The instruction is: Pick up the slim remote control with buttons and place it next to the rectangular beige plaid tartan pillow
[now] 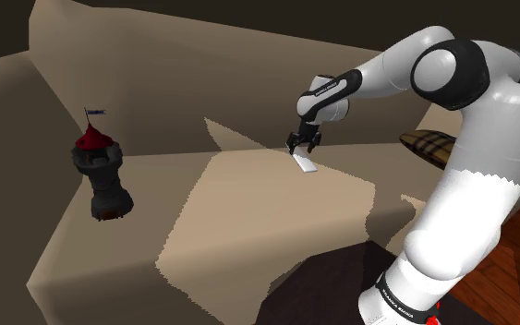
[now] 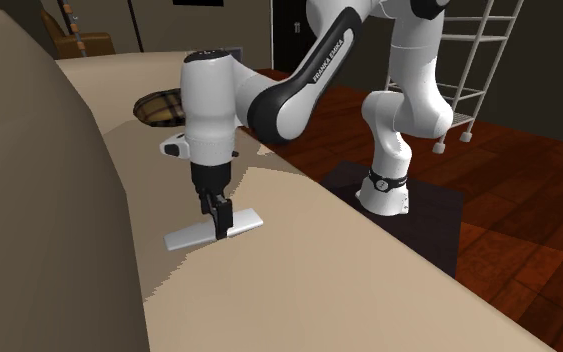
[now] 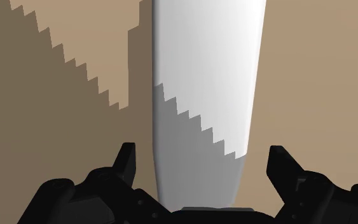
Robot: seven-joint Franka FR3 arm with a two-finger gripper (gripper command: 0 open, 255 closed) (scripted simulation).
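Remote (image 3: 203,76) lies flat on the beige couch seat (image 3: 311,95), a plain white slab with no buttons drawn, running lengthwise away between the jaws; they stand released, one black tip on each long side of it with a strip of seat showing in both gaps, so nothing is held yet. From the second exterior view the remote (image 2: 184,238) rests in the open part of the seat (image 2: 319,270) with the jaws lowered around its middle, their tips at or near the cushion; the shoulder view puts the remote (image 1: 305,164) on the sunlit patch just below the hand.

The step in hand looks like the squeeze; the risks sit there. The slab is thin and low, so tips closing too high could ride over its top and skid it away; tips too low could dig into the seat. A grip off the middle would let it tilt or swing during the lift.

Farther off, the plaid pillow (image 2: 159,108) lies well apart along the seat, beyond the arm (image 2: 269,100); a careless release could land the remote on the pillow (image 1: 429,146), or nudge it, rather than beside it. A toy castle tower (image 1: 101,171) stands far to the shoulder view's left, out of the way.
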